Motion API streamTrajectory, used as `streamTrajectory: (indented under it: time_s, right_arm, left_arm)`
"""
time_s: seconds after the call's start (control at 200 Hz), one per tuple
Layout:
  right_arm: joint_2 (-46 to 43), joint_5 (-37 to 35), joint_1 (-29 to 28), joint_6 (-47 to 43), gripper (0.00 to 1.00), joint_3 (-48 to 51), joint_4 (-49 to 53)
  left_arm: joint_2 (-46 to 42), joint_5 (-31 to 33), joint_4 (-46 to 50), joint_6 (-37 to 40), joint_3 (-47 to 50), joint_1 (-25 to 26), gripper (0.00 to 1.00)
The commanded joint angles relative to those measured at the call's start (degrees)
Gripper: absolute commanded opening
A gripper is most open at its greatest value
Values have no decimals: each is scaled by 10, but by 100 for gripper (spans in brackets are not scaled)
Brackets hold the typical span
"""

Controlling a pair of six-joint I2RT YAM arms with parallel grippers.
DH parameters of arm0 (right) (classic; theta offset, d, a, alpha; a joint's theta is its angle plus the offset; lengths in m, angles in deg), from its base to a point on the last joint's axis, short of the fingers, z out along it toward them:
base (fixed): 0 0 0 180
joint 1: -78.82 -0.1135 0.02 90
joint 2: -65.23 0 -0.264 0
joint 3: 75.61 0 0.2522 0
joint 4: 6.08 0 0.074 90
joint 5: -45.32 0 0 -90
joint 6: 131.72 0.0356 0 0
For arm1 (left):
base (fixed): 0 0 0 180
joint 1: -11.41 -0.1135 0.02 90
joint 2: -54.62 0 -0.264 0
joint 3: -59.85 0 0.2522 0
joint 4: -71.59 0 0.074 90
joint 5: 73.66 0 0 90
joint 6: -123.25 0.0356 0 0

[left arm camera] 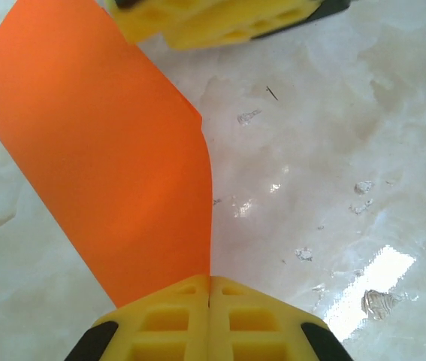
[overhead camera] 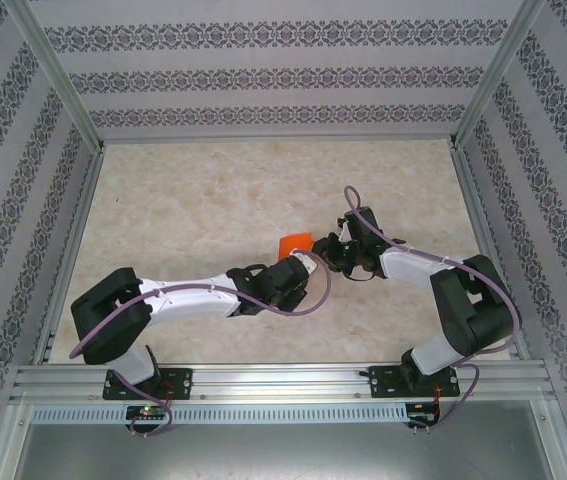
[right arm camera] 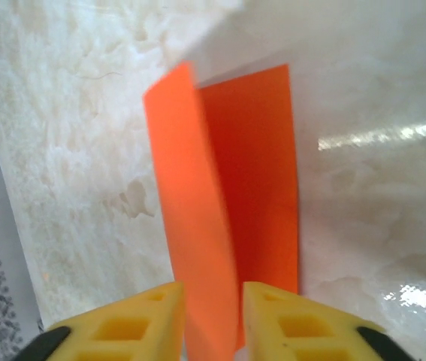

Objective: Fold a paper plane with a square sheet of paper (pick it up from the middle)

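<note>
The square sheet of paper (overhead camera: 293, 243) is bright orange and folded double, held up off the marble table between the two arms. In the left wrist view the sheet (left arm camera: 107, 165) rises from my left gripper (left arm camera: 210, 280), whose yellow jaws are pressed together on its edge. The right gripper's yellow fingers (left arm camera: 213, 19) show at the sheet's far end. In the right wrist view the folded sheet (right arm camera: 228, 195) runs down between the parted fingers of my right gripper (right arm camera: 213, 289), with a gap on each side. From above, the left gripper (overhead camera: 308, 262) and right gripper (overhead camera: 325, 250) nearly meet.
The marble-patterned tabletop (overhead camera: 203, 200) spreads around the arms. Patterned walls and aluminium rails (overhead camera: 73, 100) close it in on three sides. Small chips and glare spots (left arm camera: 363, 188) mark the surface below the left gripper.
</note>
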Motion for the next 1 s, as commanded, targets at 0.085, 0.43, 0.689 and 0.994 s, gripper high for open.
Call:
streamTrajectory:
  time_s: [0.085, 0.43, 0.689, 0.994]
  right_arm:
    - [-17, 15, 8, -54, 32, -31, 40]
    - [100, 45, 1, -82, 16, -142, 46]
    - [191, 19, -19, -143, 14, -208, 125]
    - [218, 5, -19, -183, 14, -207, 154]
  left_arm:
    - [-7, -75, -26, 3, 0, -27, 0]
    - [4, -159, -31, 4, 5, -70, 0]
    - [12, -207, -29, 4, 4, -102, 0]
    - [58, -268, 6, 23, -38, -148, 0]
